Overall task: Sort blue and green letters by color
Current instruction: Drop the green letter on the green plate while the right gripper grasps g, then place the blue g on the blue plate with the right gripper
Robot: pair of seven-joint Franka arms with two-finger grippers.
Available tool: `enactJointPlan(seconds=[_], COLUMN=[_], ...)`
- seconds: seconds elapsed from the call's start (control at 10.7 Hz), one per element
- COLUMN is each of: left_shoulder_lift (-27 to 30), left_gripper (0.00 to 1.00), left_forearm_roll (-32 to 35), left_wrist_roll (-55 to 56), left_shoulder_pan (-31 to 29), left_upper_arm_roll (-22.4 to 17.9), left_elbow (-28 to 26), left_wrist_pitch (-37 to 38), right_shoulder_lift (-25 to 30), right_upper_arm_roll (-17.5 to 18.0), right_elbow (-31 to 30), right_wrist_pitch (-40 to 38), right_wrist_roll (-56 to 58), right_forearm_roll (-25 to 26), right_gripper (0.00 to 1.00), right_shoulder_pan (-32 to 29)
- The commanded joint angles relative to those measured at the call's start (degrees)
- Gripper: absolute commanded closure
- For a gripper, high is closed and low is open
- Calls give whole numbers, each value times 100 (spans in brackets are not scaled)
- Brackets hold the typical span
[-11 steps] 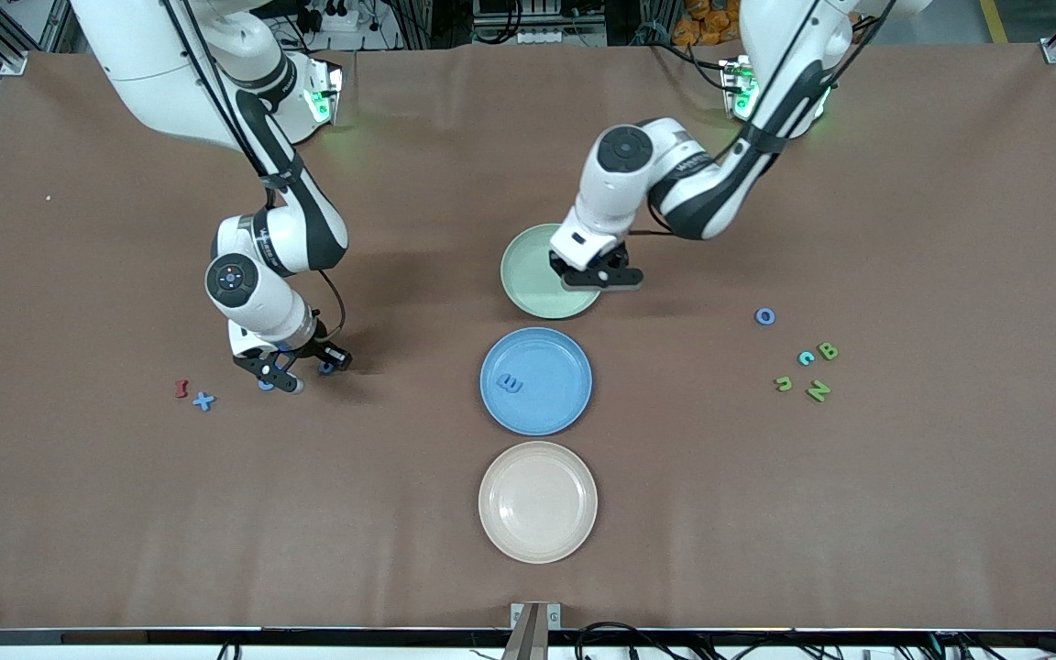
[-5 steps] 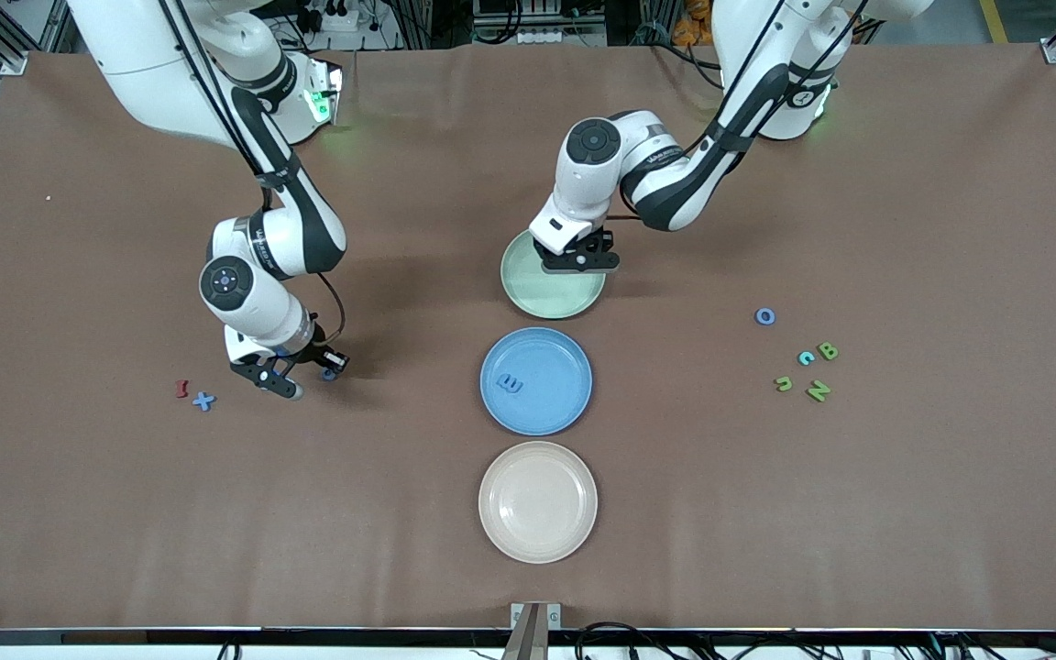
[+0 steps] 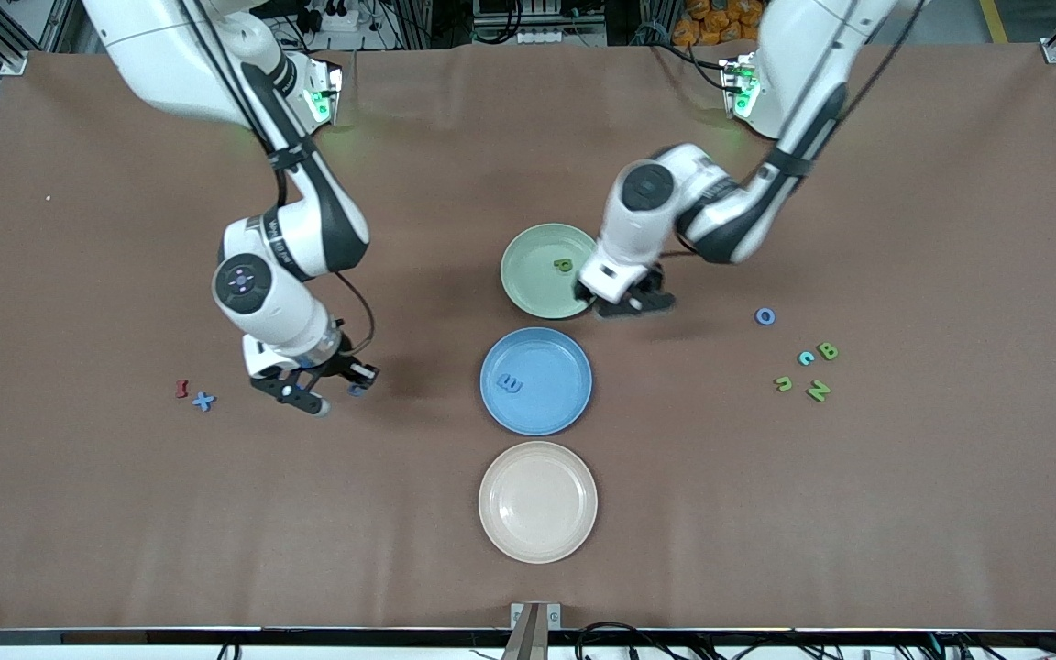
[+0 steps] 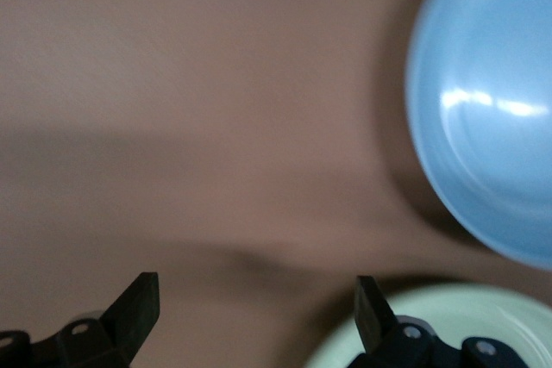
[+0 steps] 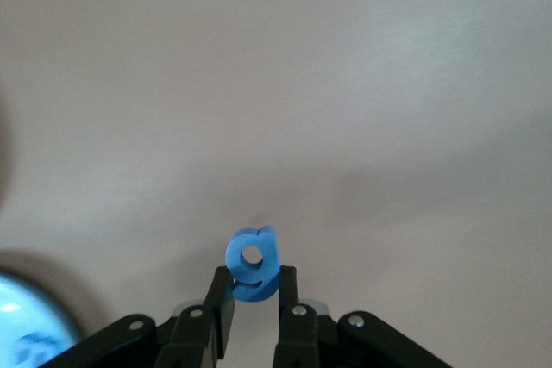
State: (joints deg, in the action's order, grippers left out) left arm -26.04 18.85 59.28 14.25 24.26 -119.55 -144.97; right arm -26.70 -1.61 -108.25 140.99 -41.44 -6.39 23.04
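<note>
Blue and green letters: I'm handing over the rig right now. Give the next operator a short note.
Left tool: open, empty, at the green plate rim.
Right tool: shut on the blue g, over bare table toward the right arm's end.
Done: green P in the green plate; blue E in the blue plate.
Left: deliver the g; blue X beside the dark red letter; blue O, blue c, green B, green N and green n toward the left arm's end.
Beige plate holds nothing.

I read no labels or brands, only foam letter shapes: green P (image 3: pixel 563 265), blue g (image 5: pixel 252 263), green B (image 3: pixel 827 350), green N (image 3: pixel 819 390).
</note>
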Motion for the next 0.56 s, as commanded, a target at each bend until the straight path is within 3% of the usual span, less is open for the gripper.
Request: enactJointPlan(seconds=[0.0, 0.47], left_shoulder_lift=[161, -32], left_gripper=[0, 0], left_forearm_roll=[206, 479], left_wrist_roll=[-740, -874], left_shoulder_pan=[-983, -2065], left_upper_arm_roll=[52, 53], left_elbow=[-33, 2], left_wrist_pitch=[109, 101], right_shoulder_lift=[-536, -1239], right_upper_arm_roll=[56, 64], right_elbow=[916, 1857], right_wrist_pitch=[-80, -1], right_wrist_roll=[-810, -1970], right_forearm_roll=[-81, -55], right_gripper=[100, 100], right_shoulder_pan=[559, 1325])
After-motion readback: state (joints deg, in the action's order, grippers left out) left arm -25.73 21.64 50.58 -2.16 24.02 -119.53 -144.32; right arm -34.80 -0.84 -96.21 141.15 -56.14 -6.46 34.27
